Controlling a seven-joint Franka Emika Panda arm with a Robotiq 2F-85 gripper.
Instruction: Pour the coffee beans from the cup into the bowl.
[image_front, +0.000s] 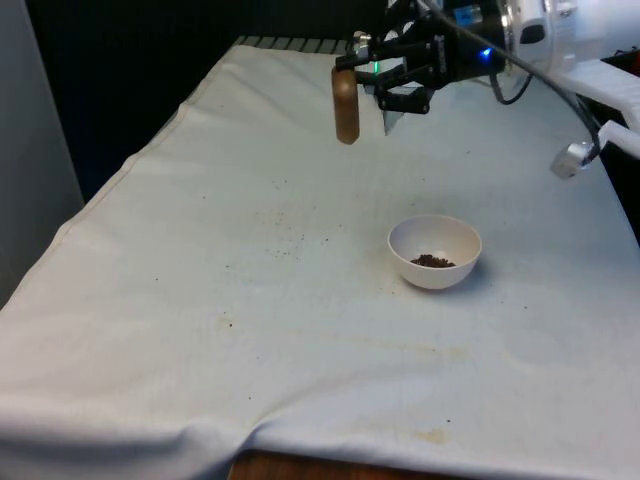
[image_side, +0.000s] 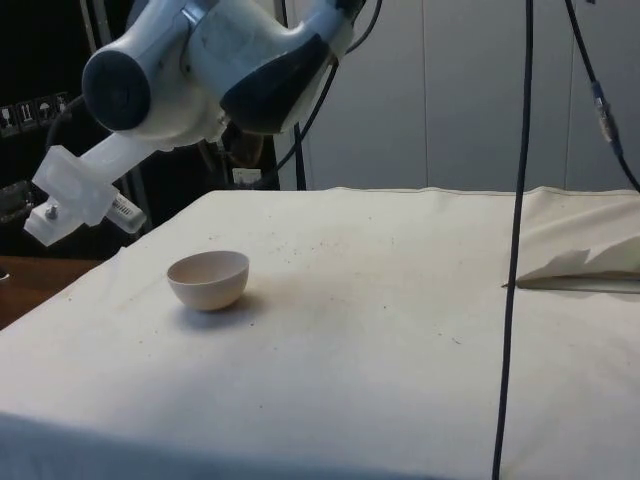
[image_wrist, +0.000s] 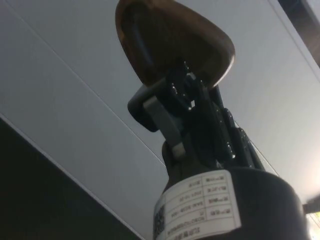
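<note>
While the white cloth (image_front: 250, 330) covers the table across most of the front view, the arm (image_front: 570, 40) reaches in from the upper right of the frame. The bowl (image_front: 435, 252) sits right of centre on the cloth, a small heap of coffee beans (image_front: 432, 261) inside it. High in the upper middle, well apart from the bowl, the gripper (image_front: 372, 85) is clamped on the brown cup (image_front: 346, 105), tipped on its side.

A brown cup (image_front: 346, 105) hangs in the air, well above the worktop. A white bowl (image_front: 435, 252) sits upright on the worktop, dark beans (image_front: 432, 261) at its bottom.
</note>
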